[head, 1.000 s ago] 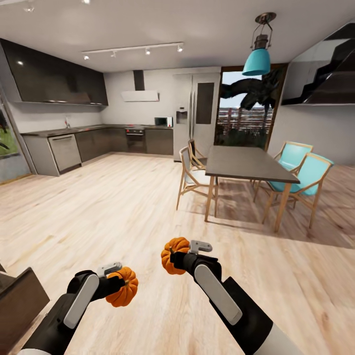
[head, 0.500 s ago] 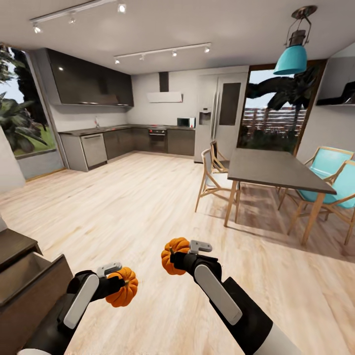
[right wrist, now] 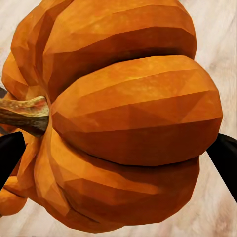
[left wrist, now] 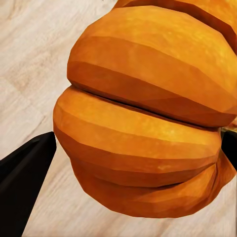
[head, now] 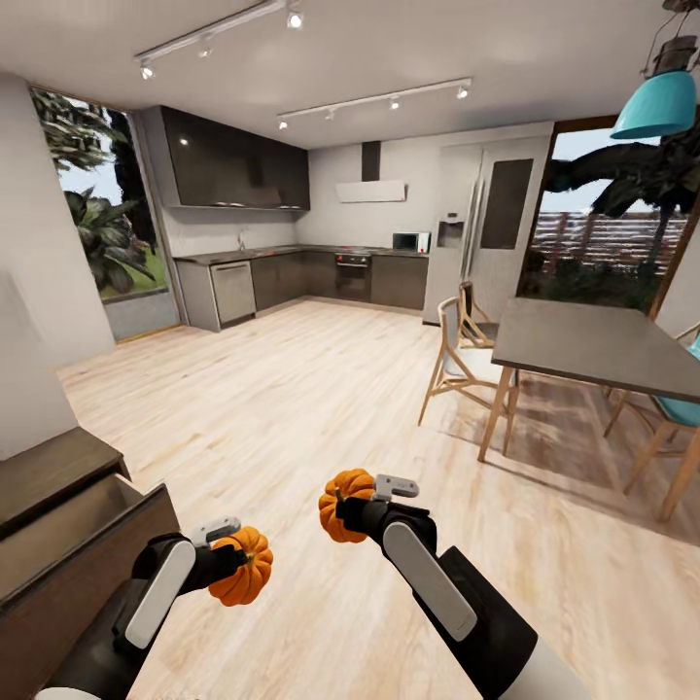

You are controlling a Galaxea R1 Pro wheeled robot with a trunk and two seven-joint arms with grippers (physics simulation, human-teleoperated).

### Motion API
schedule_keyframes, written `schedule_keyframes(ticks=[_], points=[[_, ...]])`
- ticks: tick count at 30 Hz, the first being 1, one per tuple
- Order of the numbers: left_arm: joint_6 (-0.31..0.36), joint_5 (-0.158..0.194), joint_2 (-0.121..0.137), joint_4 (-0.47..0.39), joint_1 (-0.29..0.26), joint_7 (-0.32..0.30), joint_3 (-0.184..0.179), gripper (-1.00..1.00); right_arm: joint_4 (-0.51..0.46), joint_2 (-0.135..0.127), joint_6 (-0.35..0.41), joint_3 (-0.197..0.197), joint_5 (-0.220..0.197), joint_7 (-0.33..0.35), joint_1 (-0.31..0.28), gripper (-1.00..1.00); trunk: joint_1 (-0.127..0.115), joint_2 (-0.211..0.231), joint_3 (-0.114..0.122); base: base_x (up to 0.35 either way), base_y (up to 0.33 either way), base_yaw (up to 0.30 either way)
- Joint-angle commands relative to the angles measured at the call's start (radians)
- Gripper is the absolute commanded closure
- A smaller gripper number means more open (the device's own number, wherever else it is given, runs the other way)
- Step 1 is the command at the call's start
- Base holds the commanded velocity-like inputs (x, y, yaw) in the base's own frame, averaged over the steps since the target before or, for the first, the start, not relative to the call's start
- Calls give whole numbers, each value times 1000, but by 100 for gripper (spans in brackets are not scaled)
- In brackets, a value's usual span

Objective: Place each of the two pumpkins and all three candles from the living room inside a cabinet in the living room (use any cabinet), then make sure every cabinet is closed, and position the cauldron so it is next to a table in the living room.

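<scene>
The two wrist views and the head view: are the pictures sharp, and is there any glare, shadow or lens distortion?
Head view: sharp, with wide-angle stretch at the edges; ceiling spotlights glare, and the dining table casts a soft shadow on the floor. Left wrist view: the left pumpkin is very close, evenly lit, its facets crisp. Right wrist view: the right pumpkin looks equally crisp, the floor behind it pale.

The floor (head: 292,408) is pale wood plank with a soft sheen; both pumpkins (head: 243,577) (head: 342,504) look matt, ribbed and faceted; the cabinet (head: 68,544) is dark brown wood, matt; the kitchen units (head: 233,170) are glossy dark; the dining table (head: 593,345) top is matt grey on wooden legs.
</scene>
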Motion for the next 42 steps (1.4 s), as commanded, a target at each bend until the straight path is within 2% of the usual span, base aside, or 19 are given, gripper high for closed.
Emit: schedule_keyframes(ticks=[1,21,35,42], points=[[1,10,1,-1,-1,11,-3,100,-1,0,2,1,-6,-8,-1,100,0,-1,-1,137,-234,291],[1,9,1,-1,-1,11,-1,100,-2,4,2,2,-6,-8,-1,100,0,-1,-1,180,-192,291],[1,7,1,-4,-1,11,-1,100,-1,8,2,2,-5,-8,-1,100,0,-1,-1,19,-23,291],[1,8,0,-3,-1,11,-3,100,0,9,2,2,-6,-10,-1,100,-27,48,16,0,0,279]])
